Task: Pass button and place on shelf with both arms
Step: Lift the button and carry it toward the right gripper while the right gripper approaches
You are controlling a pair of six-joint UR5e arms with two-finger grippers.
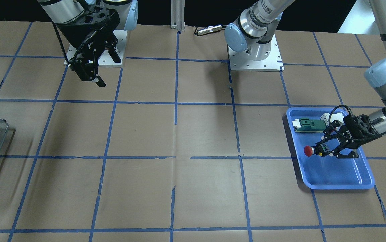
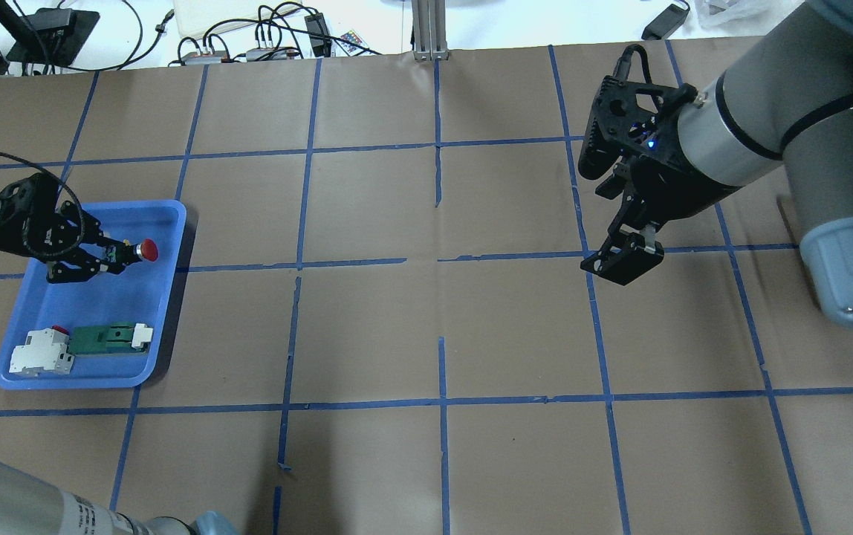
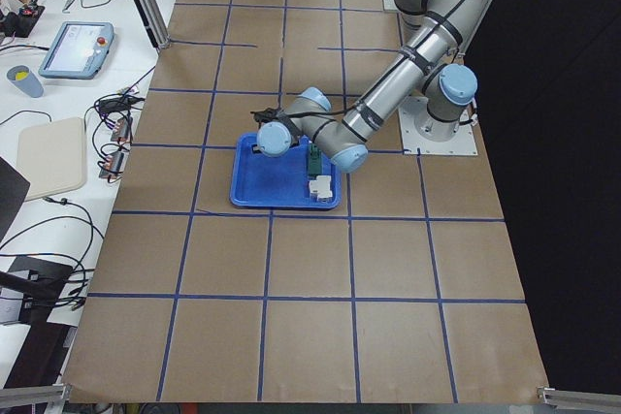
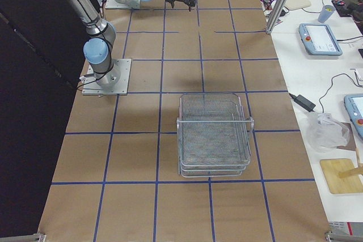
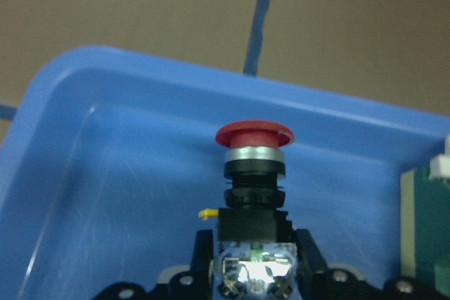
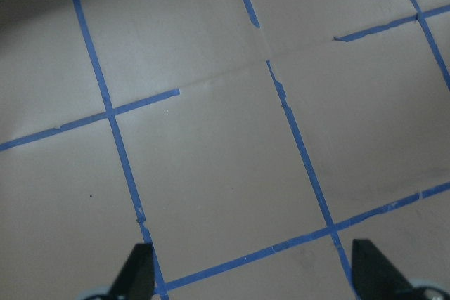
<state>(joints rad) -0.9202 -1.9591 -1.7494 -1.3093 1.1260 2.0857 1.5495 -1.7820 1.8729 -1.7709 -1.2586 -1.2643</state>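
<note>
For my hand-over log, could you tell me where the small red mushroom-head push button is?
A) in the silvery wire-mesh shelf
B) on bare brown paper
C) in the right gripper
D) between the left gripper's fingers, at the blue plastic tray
D: the left gripper clasps the red button by its clear rear housing, within the blue tray.

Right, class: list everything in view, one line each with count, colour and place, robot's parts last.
button: one, red head, black body, held over the tray
blue tray: one, blue, robot's left end of table
green-and-white block: one, in the tray
white-and-red part: one, in the tray, beside the block
shelf: one, silvery wire, robot's right end of table
table: one, brown, blue tape grid
cables: several, black, bench beyond the table
left gripper: one, black, shut on the button
right gripper: one, black, open over bare table
arms: two, silver, light-blue caps
</note>
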